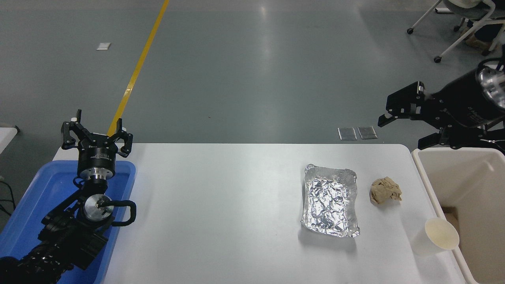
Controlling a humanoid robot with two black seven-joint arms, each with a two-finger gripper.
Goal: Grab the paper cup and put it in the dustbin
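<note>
Right gripper (402, 124) jaws spread wide, high over table's far right corner. Drop straight over paper cup (434, 237) at near right edge; squeeze softly.

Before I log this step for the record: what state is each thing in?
paper cup: upright on the table, empty, near the dustbin
dustbin: open-topped
foil tray: crinkled, empty
brown paper ball: crumpled
right gripper: open, holding nothing
left gripper: open, parked over the blue tray
</note>
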